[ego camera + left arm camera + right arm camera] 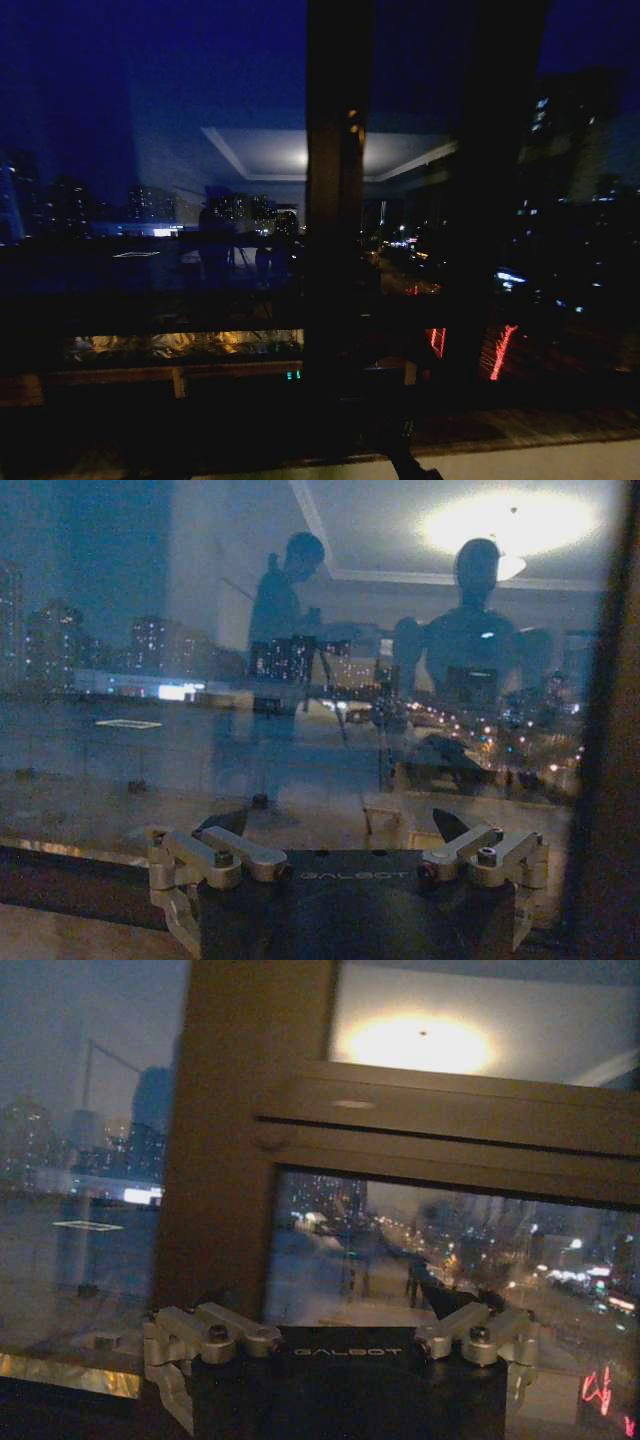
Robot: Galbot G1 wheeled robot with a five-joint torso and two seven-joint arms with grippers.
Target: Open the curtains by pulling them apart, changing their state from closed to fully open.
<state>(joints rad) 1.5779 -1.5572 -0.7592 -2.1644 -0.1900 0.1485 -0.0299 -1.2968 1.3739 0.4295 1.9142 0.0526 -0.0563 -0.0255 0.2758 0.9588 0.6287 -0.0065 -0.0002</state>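
The curtains are out of view; bare window glass [150, 150] with the night city behind it lies ahead. In the left wrist view my left gripper [340, 823] is open and holds nothing, facing the glass [200, 730] close up. My right gripper [325, 1300] is open too and also holds nothing. It points at the dark vertical window post [240, 1140] and a horizontal frame bar [450, 1130].
The window post [335, 200] stands in the middle of the head view, with a second dark upright [490, 200] to its right. A pale sill [520, 462] runs along the bottom. The glass reflects a ceiling light [510, 525], the robot and a person.
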